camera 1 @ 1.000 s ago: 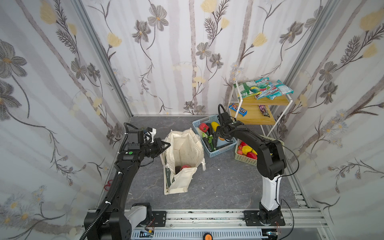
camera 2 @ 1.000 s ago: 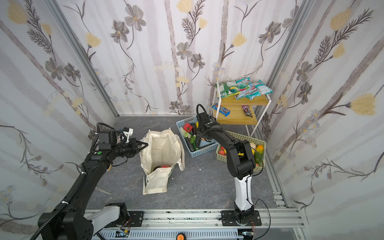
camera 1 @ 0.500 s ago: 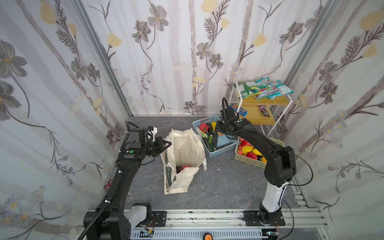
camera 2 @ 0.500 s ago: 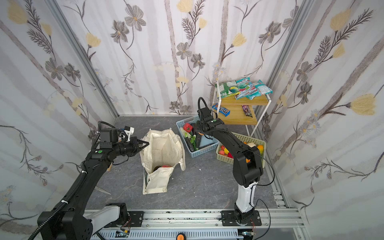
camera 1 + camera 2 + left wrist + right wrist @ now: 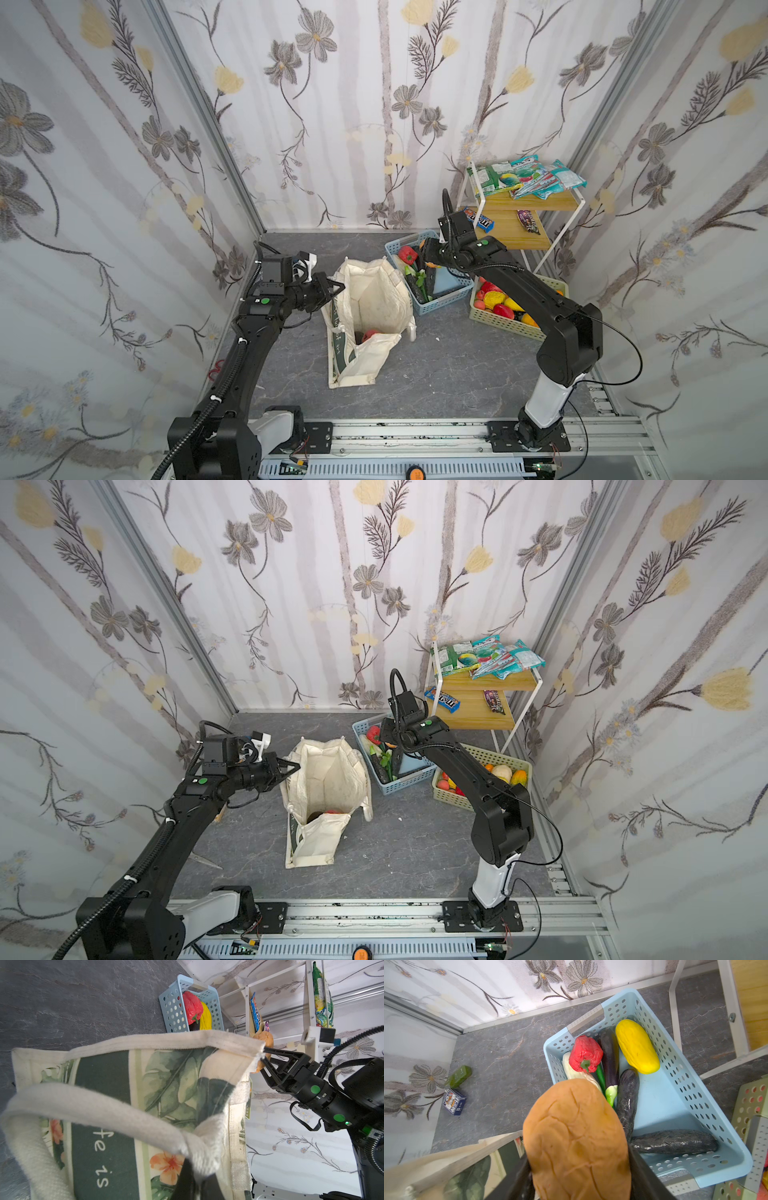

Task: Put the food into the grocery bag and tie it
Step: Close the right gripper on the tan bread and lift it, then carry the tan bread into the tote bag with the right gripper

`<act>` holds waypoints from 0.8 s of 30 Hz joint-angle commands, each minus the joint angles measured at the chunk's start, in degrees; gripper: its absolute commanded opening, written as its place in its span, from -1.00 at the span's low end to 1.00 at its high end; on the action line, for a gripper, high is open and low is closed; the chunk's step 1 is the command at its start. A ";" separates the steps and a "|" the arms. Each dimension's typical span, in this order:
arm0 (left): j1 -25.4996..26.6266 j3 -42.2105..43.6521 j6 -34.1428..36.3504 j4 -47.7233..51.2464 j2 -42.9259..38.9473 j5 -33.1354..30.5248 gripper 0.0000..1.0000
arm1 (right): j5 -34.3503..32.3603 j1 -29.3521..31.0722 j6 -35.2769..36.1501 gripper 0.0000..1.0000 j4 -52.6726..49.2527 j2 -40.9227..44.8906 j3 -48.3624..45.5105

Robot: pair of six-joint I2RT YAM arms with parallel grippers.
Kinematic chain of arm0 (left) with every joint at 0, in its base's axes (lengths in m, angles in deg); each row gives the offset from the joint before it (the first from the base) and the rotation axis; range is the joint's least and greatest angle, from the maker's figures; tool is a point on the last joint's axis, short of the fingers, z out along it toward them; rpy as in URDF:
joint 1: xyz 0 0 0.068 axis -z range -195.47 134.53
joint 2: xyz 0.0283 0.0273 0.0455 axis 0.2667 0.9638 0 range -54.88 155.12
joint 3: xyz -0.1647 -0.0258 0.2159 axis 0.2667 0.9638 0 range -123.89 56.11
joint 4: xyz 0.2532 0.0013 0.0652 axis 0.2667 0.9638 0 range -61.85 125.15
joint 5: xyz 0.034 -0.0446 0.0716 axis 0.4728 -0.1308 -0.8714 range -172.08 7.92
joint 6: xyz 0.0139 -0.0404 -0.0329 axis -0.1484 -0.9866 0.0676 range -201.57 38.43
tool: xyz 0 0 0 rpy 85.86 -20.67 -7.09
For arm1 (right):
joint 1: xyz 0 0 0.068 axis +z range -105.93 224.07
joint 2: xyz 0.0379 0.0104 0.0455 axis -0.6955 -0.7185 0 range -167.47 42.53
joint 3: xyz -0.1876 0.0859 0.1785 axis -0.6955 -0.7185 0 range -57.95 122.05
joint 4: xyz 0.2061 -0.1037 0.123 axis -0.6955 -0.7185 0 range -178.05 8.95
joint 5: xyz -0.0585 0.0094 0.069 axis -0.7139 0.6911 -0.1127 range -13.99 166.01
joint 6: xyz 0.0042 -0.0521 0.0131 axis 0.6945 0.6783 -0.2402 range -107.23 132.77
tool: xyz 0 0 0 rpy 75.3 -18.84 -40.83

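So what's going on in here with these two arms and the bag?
The left gripper pinches the rim of the grocery bag, holding it open. The right gripper holds a brown toy loaf above the blue basket, near the bag. One red piece of food already lies inside the bag.

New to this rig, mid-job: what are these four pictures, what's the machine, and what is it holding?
Two black robot arms stand on a rail at the front, each ending in a gripper. The two wide pictures look down from one camera head overhead; the other two come from cameras on the arms' wrists. The left gripper is shut on the rim of the cream bag, holding its mouth open. The right gripper is clamped on a brown toy loaf in the air by the blue basket of toy vegetables. A yellow basket and a snack shelf stand beside it.
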 commanded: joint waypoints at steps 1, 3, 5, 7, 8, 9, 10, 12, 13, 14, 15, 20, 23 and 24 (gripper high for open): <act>0.07 -0.59 0.14 -0.44 0.19 -0.20 -1.00 | 1.54 0.80 -0.28 0.20 0.75 1.07 1.07; 0.08 -0.56 0.13 -0.44 0.10 -0.25 -1.00 | 1.85 1.47 -0.41 0.20 0.52 1.63 1.36; 0.09 -0.59 0.04 -0.49 0.10 -0.34 -1.00 | 2.21 2.02 -0.66 0.20 0.46 2.21 1.45; 0.07 -0.59 0.05 -0.38 0.03 -0.35 -1.00 | 2.67 2.63 -0.75 0.21 0.43 2.96 1.49; 0.11 -0.58 -0.03 -0.35 0.01 -0.44 -1.00 | 2.87 2.90 -0.73 0.21 0.39 3.25 1.52; 0.07 -0.56 -0.10 -0.38 -0.07 -0.41 -1.00 | 3.08 3.25 -0.72 0.21 0.26 3.69 1.53; 0.12 -0.58 -0.06 -0.41 -0.08 -0.53 -1.00 | 3.26 3.52 -0.72 0.21 0.20 4.05 1.49; 0.16 -0.50 -0.16 -0.27 -0.25 -0.61 -1.00 | 3.64 4.07 -0.72 0.21 -0.06 4.71 1.53; 0.16 -0.50 -0.13 -0.37 -0.30 -0.58 -1.00 | 3.69 4.37 -0.85 0.21 -0.18 5.03 1.53; 0.18 -0.50 -0.16 -0.27 -0.34 -0.68 -1.00 | 3.83 4.71 -0.86 0.21 -0.19 5.38 1.45; 0.24 -0.45 -0.15 -0.34 -0.43 -0.71 -1.00 | 3.91 5.02 -0.95 0.21 -0.12 5.64 1.45; 0.34 -0.50 -0.26 -0.23 -0.50 -0.96 -1.00 | 4.84 6.73 -1.44 0.21 -0.11 6.63 1.45; 0.42 -0.50 -0.33 -0.21 -0.43 -1.18 -1.00 | 5.33 8.26 -1.82 0.21 0.22 7.14 1.36; 0.42 -0.59 -0.32 -0.13 -0.34 -1.10 -1.00 | 5.45 8.86 -1.96 0.21 0.26 7.24 1.36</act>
